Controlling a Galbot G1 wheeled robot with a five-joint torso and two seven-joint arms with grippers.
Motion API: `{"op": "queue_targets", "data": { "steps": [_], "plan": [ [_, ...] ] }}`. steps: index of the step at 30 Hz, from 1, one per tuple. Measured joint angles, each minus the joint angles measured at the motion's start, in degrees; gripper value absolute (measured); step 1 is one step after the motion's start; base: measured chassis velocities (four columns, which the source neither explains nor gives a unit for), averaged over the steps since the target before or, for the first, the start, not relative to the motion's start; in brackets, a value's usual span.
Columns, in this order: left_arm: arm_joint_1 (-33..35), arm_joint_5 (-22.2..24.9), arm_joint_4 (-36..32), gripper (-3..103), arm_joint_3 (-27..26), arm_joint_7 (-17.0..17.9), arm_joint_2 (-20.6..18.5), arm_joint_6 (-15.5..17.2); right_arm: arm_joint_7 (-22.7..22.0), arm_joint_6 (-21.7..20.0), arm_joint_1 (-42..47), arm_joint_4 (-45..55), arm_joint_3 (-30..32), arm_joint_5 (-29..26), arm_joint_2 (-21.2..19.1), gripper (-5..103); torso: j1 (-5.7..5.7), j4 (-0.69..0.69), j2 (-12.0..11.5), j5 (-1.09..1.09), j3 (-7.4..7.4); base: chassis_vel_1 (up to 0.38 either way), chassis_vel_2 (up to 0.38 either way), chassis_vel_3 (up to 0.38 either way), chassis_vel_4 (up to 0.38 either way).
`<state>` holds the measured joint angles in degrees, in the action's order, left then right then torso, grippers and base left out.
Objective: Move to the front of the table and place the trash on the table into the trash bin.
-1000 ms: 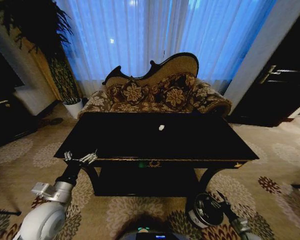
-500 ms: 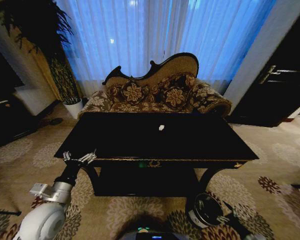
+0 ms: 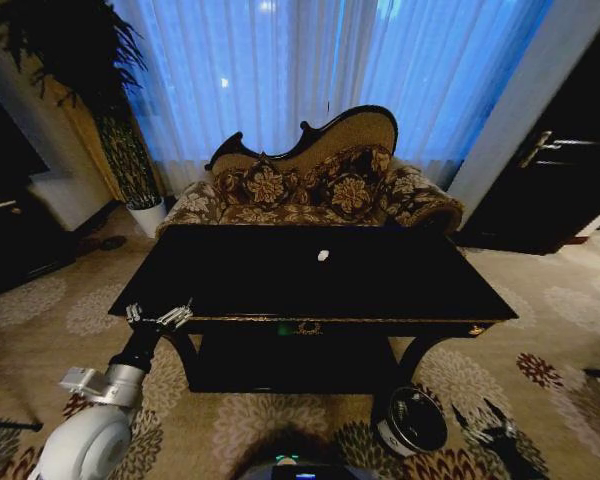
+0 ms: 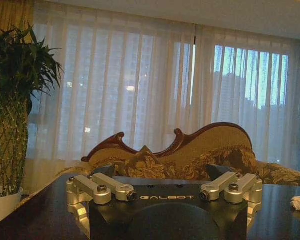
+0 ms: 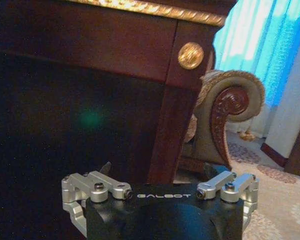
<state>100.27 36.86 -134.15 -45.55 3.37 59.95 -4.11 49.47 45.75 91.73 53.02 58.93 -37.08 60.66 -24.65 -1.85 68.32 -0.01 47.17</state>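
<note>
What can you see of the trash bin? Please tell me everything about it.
The trash bin is small, black and round, with a shiny rim. It stands upright on the patterned carpet, beside the right front leg of the table. The inside is dark, with a few glints; what they are, and whether anything lies inside, cannot be told. The right gripper is low beside it, not touching.

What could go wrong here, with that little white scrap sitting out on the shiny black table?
The white scrap lies far back on the table, while the left claw sits at the front left corner, so the reach is long and the arm might scrape the gold-trimmed edge. The trash bin stands low by the table's right leg, near the right claw, which could knock it over.
</note>
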Motion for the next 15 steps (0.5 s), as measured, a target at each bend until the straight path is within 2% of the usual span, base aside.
{"op": "queue_targets", "data": {
  "steps": [3,5,15],
  "plan": [
    [-0.1,0.0,0.1,100,0.2,0.0,0.0,0.0,0.4,0.0,1.0,0.8,0.6,-0.8,0.3,100,0.0,-0.01,0.0,0.02,0.0,0.0,0.0,0.0,0.0],
    [-0.4,0.0,0.3,100,0.5,0.0,0.1,0.0,2.7,0.0,4.0,3.3,2.8,-2.8,1.5,100,0.0,-0.01,0.0,0.01,0.0,0.0,0.0,0.0,0.0],
    [-0.3,0.0,0.4,100,0.7,0.0,0.3,0.0,2.8,-0.4,8.5,11.4,5.7,-8.5,2.5,100,0.0,0.0,0.0,0.02,0.0,0.0,0.0,0.0,0.0]
  ]
}}
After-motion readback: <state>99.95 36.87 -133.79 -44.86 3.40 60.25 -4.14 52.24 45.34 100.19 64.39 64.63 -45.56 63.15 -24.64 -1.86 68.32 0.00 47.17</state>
